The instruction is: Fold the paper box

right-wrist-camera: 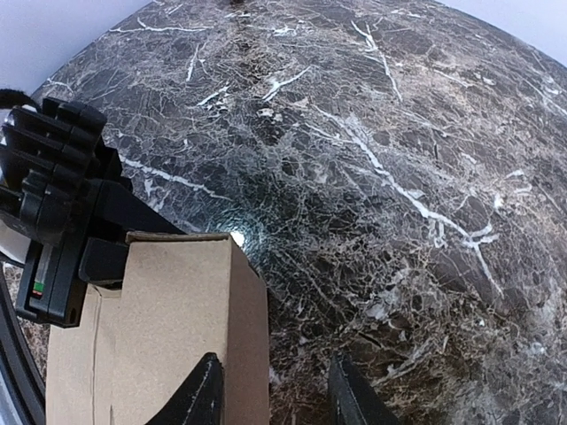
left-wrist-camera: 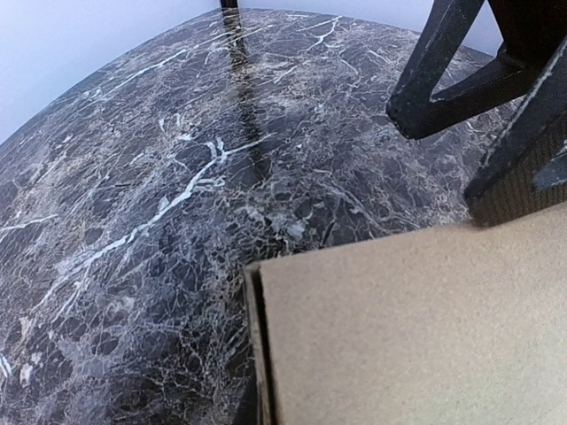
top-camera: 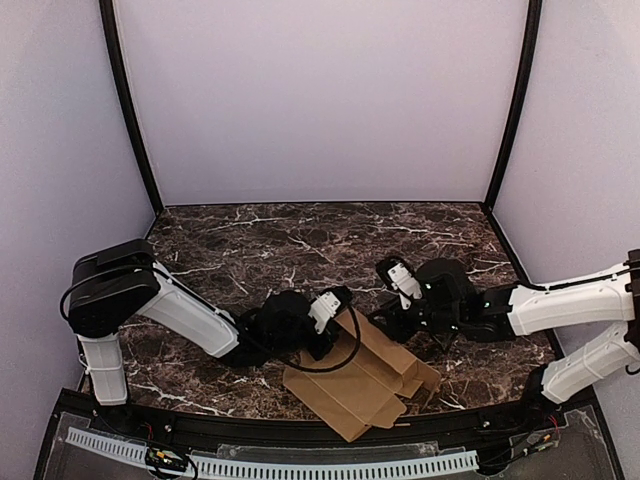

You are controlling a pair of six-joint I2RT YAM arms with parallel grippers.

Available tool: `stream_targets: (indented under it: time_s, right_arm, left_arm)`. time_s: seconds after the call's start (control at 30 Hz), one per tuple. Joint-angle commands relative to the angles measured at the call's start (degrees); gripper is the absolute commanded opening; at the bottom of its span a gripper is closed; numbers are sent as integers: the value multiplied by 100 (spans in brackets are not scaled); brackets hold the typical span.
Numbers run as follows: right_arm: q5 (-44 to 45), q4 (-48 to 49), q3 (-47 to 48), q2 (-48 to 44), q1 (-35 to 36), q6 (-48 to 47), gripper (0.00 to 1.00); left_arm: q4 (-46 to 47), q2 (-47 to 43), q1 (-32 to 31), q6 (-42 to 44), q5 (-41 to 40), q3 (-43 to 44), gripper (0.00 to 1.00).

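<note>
Plainly parted at the right claw [right-wrist-camera: 279,397]: fingers [right-wrist-camera: 205,394] spread, straddling the far right edge of the box [right-wrist-camera: 168,328] without clamping it. Closed at the left claw [top-camera: 328,330], pressed against the box's far left edge; most likely pinching cardboard. Lying between both claws on the dark marbled worktop [top-camera: 250,240], close to the front rim, raised into a carton shape at the far end, flaps spread flat toward the front.

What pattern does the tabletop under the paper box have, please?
The tabletop is dark marble with white veining, shown best in the right wrist view.
</note>
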Motion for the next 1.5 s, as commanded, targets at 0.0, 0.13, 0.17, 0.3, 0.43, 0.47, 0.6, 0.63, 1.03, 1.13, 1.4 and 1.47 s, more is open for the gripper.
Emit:
stream_targets:
  time_s: [0.0,0.13,0.17,0.3,0.43,0.47,0.6,0.63,1.03,1.13,1.4,1.47]
  right_arm:
    - [-272,-29,-129,-337,-36,281,41]
    - [-475,-43,-74,-451,-36,394,41]
    - [-485,-13,-75,-433,-36,427,41]
    - [-708,133,-131,-252,-40,541,41]
    - [-795,304,-156,-47,-36,626,45]
    - [-839,372,-156,-13,-36,664,45]
    - [-979,575,-157,109,-36,826,47]
    - [-998,596,-149,142,-37,865,47]
    - [-955,728,-310,398,-36,1113,33]
    - [-930,725,-346,410,-23,1152,30]
    - [-814,638,-332,385,58,1178,22]
    - [-795,627,-332,384,69,1188,21]
  left_arm:
    - [-543,-46,-43,327,174,48,1]
    - [-562,52,-43,409,241,112,1]
    - [-564,65,-48,426,273,132,1]
    - [-592,124,-49,528,375,199,1]
    - [-572,168,-44,590,480,225,1]
    - [-575,180,-43,591,502,235,1]
    - [-587,259,-44,530,521,289,1]
    - [-591,274,-54,491,517,305,1]
    - [-626,373,-171,412,78,407,17]
    - [-663,393,-239,442,-48,428,20]
    - [-616,394,-440,364,-440,393,24]
    - [-560,416,-473,336,-547,390,24]
